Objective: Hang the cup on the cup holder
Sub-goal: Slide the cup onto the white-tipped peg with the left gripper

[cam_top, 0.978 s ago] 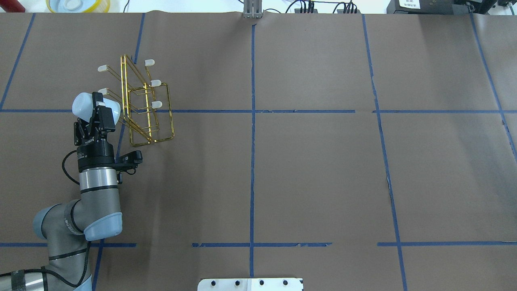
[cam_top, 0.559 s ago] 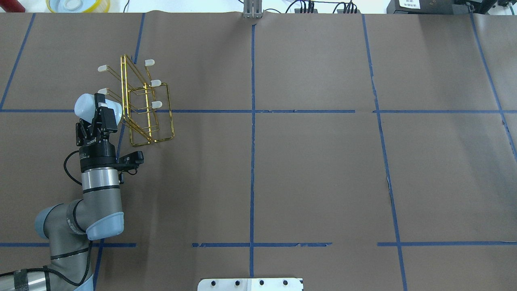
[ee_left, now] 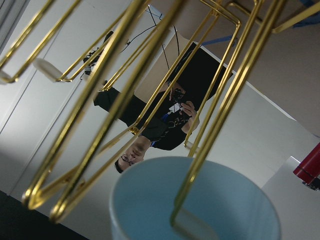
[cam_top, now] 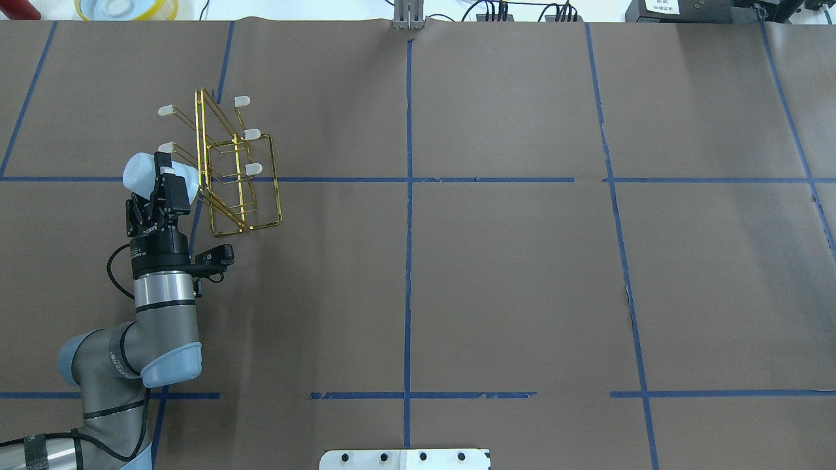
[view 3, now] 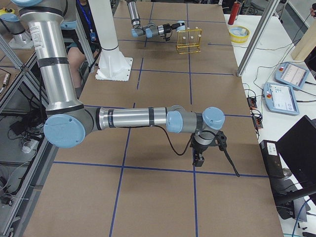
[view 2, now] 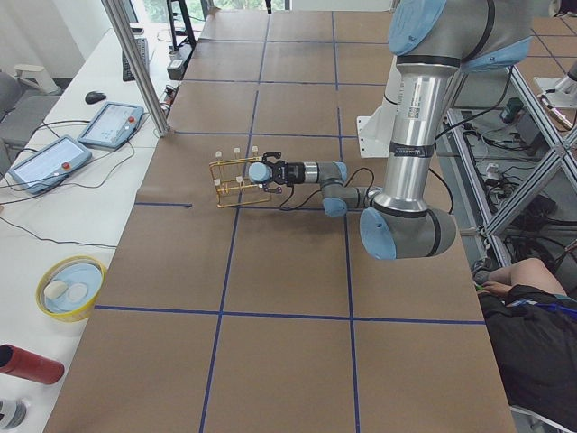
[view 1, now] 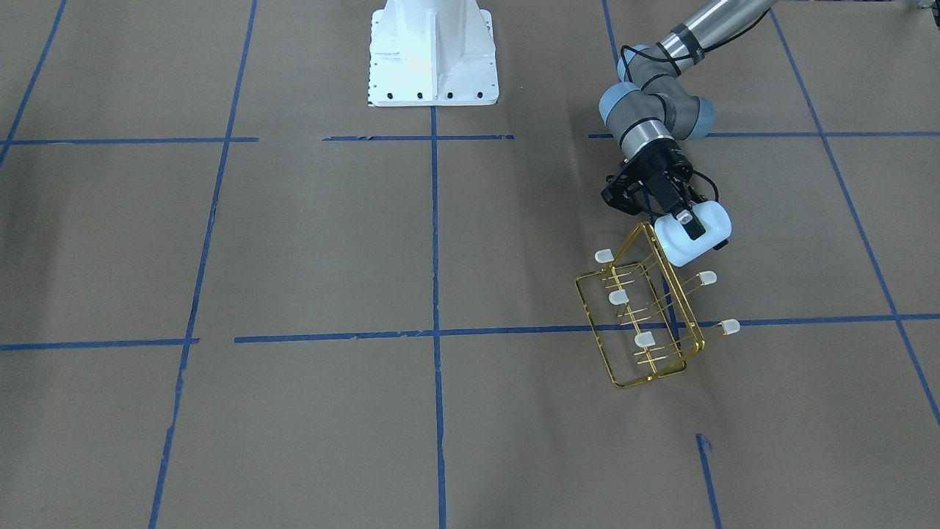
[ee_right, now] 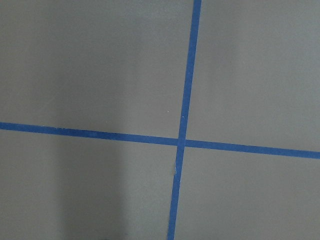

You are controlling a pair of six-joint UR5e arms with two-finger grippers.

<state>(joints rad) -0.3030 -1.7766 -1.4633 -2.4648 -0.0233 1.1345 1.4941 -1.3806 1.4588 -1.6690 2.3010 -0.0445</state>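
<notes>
Left jaws grip the pale blue-white plastic cup [cam_top: 138, 171], mouth over one prong of the gold wire cup holder [cam_top: 225, 171]. Right jaws: state cannot be told.

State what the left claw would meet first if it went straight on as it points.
Probably the rack: its wires stand just ahead of the left claw and cup, though depth is unclear.

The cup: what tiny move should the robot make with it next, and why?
Probably slide the cup a little further onto the prong. The left gripper holds it sideways, mouth toward the cup holder, and the left wrist view shows one gold prong's tip just inside the mouth, so it seems lined up.
</notes>
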